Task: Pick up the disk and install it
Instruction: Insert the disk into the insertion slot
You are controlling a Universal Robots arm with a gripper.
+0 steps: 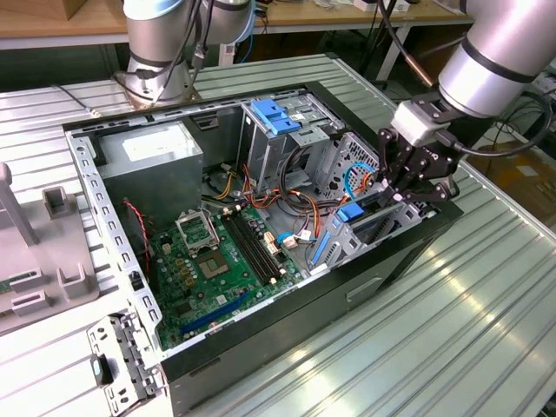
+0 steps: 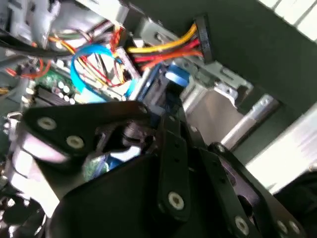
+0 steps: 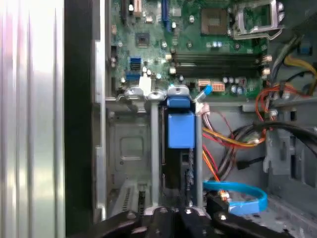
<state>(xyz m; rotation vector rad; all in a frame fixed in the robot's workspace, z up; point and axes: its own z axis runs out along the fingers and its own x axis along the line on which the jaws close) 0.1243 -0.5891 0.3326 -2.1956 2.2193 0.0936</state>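
Your pincer (image 1: 415, 184) is down at the drive cage (image 1: 352, 239) near the case's front wall, but whether it's clamped on the disk (image 3: 179, 130) you can't tell — its linkage hides the tips. The disk stands edge-on in the cage slot: stiff, fairly heavy, shock-sensitive — hold the carrier's long edges.

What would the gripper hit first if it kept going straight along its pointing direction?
Probably the disk, a dark slab in a light-blue plastic carrier, standing on edge in the grey metal drive bay right ahead of the gripper. Whether they already touch is unclear.
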